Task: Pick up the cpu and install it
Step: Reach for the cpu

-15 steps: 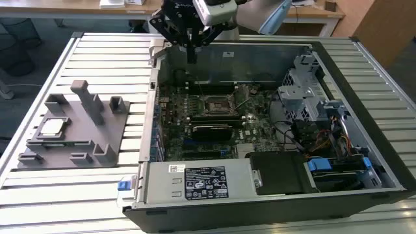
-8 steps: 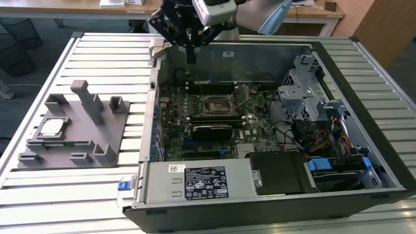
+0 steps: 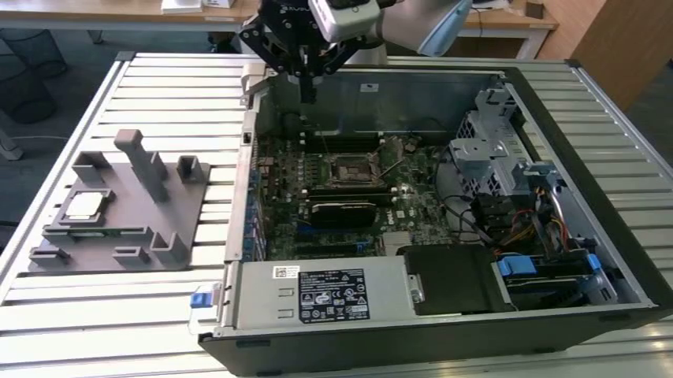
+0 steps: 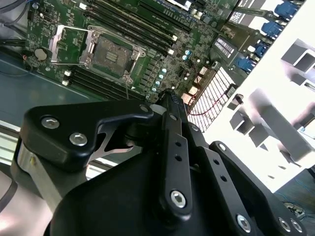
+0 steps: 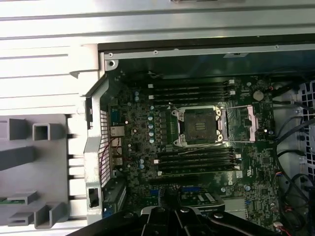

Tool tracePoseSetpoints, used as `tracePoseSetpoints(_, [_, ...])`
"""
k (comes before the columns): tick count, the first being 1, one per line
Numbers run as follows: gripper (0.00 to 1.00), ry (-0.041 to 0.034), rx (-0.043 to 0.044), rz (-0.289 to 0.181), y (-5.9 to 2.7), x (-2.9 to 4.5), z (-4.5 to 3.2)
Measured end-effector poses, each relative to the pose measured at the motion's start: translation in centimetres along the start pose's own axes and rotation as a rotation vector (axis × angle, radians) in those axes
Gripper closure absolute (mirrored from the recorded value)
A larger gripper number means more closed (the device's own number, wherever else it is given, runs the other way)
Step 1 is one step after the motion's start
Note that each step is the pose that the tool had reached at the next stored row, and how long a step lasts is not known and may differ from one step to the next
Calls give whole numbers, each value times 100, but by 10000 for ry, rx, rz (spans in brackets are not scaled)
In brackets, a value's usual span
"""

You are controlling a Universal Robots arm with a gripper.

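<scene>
We're at the very start of the pick here: the gripper (image 3: 308, 93) hangs over the rear wall of the open computer case (image 3: 589, 260), its fingers pressed together with nothing between them, and in the second wrist view that same pinched tip (image 4: 169, 96) points down at the motherboard (image 4: 162, 59). The cpu (image 3: 84, 206) lies flat in its recess on the grey fixture (image 3: 158, 224), out on the slatted table (image 3: 158, 87) at the exterior view's left, well apart from the gripper and untouched. So we judge the pickup not yet begun. That grasp calls for the fingers to part wide enough to straddle the chip's edges, and for a level approach, since the chip sits low in its pocket. Over in the case, the socket (image 5: 199, 127) stands open, its retention frame (image 5: 248, 123) folded aside, ready to receive. The count: one cpu, one fixture, one socket, one case, one gripper on one arm.
</scene>
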State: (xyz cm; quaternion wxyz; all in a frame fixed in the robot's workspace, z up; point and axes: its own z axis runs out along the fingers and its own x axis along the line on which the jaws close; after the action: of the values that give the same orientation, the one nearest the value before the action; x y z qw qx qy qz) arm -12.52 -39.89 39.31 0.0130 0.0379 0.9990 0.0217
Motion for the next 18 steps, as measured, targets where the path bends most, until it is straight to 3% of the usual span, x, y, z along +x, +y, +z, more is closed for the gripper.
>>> tracePoseSetpoints(18, [89,55,4,2,-7,95,10])
